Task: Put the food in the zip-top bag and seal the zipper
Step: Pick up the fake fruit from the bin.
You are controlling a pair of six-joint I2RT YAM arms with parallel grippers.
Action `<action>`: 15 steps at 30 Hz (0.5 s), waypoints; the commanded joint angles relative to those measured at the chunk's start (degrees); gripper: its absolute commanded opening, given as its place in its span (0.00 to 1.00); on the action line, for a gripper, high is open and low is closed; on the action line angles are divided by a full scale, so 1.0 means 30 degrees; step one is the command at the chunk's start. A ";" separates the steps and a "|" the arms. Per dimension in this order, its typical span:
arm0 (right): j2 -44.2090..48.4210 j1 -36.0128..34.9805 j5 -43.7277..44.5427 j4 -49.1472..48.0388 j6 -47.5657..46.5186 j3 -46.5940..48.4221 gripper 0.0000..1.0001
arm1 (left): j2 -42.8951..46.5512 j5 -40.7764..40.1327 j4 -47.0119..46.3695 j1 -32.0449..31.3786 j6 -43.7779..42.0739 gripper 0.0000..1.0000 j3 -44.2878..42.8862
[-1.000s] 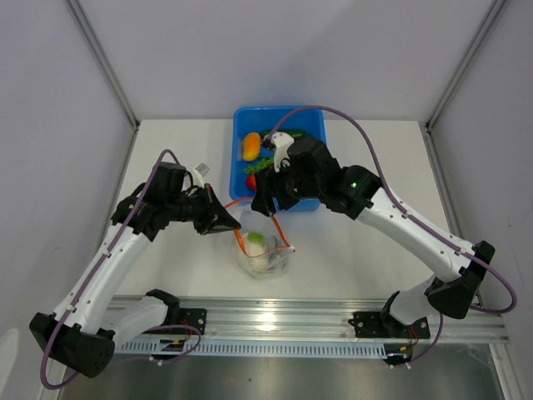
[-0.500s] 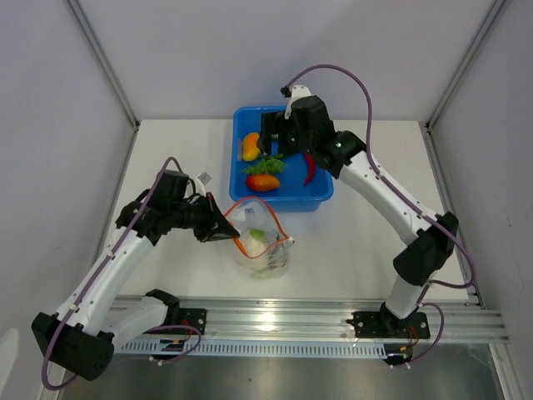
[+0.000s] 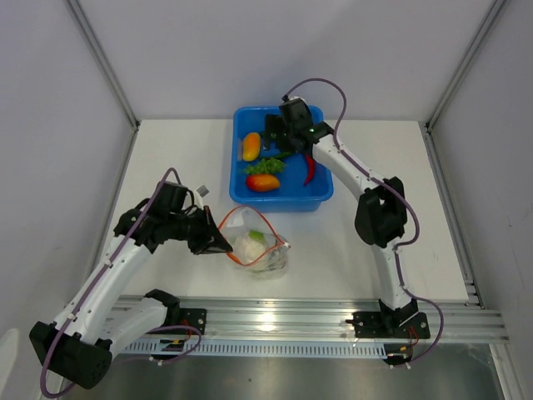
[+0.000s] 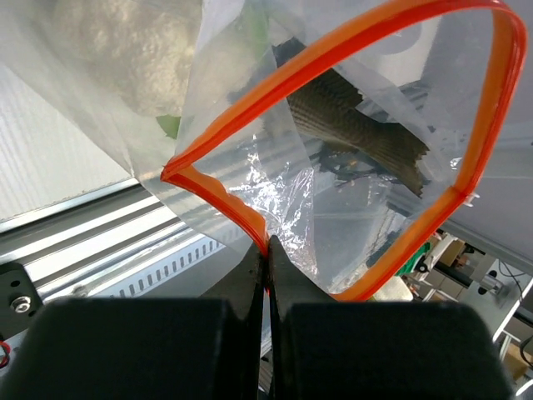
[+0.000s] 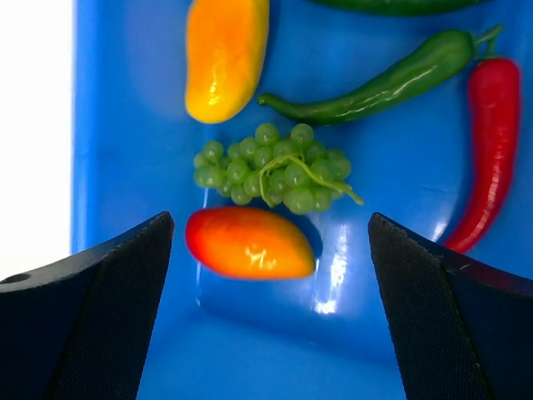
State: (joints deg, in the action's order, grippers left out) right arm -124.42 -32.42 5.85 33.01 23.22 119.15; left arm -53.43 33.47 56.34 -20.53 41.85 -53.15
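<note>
Right arm [image 3: 341, 160] has reached out over tub [image 3: 291, 193], right gripper [image 5: 269, 225] agape; left gripper [image 4: 267, 250] pinching zipper [image 4: 333, 50]

- Overhead view: bright, even light; soft shadows on the white counter [image 3: 191, 150].
- Glare streaks the near metal rail [image 3: 271, 321].
- Left wrist view: glints on the crinkled zip-top bag [image 4: 250, 179]; dark, blurred foreground.
- Right wrist view: sharp, highlights on the blue tub [image 5: 333, 279].

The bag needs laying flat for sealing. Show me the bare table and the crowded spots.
Bare white table lies left of the blue plastic tub, and between the clear zip-top bag and the right arm's elbow. Crowded: the tub, with toy foods under the open right gripper; and the bag's left edge, pinched by the shut left gripper.
</note>
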 commanded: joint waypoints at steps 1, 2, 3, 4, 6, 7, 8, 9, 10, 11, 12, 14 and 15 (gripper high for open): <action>-0.1443 0.0085 0.0102 0.0596 0.1222 0.1881 0.99 | 0.0291 -0.0581 0.0820 0.0136 -0.1086 0.01 0.0108; -0.2113 0.0057 0.0102 0.0684 0.1369 0.2145 0.99 | 0.0290 -0.0843 0.1111 0.0136 -0.1145 0.01 -0.0037; -0.2410 0.0114 0.0044 0.0829 0.1544 0.2525 0.99 | 0.0348 -0.0990 0.1259 0.0136 -0.1291 0.01 -0.0068; -0.2674 0.0115 0.0043 0.0860 0.1778 0.2615 1.00 | 0.0349 -0.1108 0.1434 0.0136 -0.1350 0.01 -0.0155; -0.3203 0.0144 0.0189 0.1035 0.2013 0.2704 0.99 | 0.0465 -0.1460 0.1845 0.0165 -0.1497 0.01 -0.0185; -0.3320 0.0202 0.0393 0.1123 0.2189 0.2675 0.99 | 0.0495 -0.1519 0.1962 0.0194 -0.1526 0.01 -0.0185; -0.3582 0.0203 0.0424 0.1153 0.2220 0.2646 0.99 | 0.0553 -0.1548 0.2108 0.0194 -0.1526 0.00 -0.0214; -0.3759 0.0290 0.0337 0.1153 0.2220 0.2617 0.99 | 0.0583 -0.1578 0.2168 0.0223 -0.1555 0.01 -0.0157; -0.3935 0.0320 0.0104 0.1153 0.2249 0.2645 0.99 | 0.0699 -0.1578 0.2169 0.0311 -0.1556 0.01 -0.0156; -0.4082 0.0349 -0.0014 0.1095 0.2249 0.2646 0.99 | 0.0700 -0.1578 0.2169 0.0312 -0.1585 0.01 -0.0214; -0.4344 0.0349 -0.0131 0.1008 0.2220 0.2617 0.99 | 0.0729 -0.1578 0.2227 0.0341 -0.1614 0.01 -0.0215; -0.4697 0.0408 -0.0657 0.0687 0.2104 0.2645 0.99 | 0.0701 -0.1578 0.2285 0.0370 -0.1702 0.00 -0.0332; -0.4988 0.0408 -0.0805 0.0656 0.2103 0.2704 0.99 | 0.0642 -0.1578 0.2402 0.0370 -0.1760 0.01 -0.0506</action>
State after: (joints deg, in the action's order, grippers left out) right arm -137.49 -31.57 4.84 36.21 28.71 124.33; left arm -52.07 29.67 62.39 -19.97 38.50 -53.12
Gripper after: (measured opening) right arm 0.992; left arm 0.005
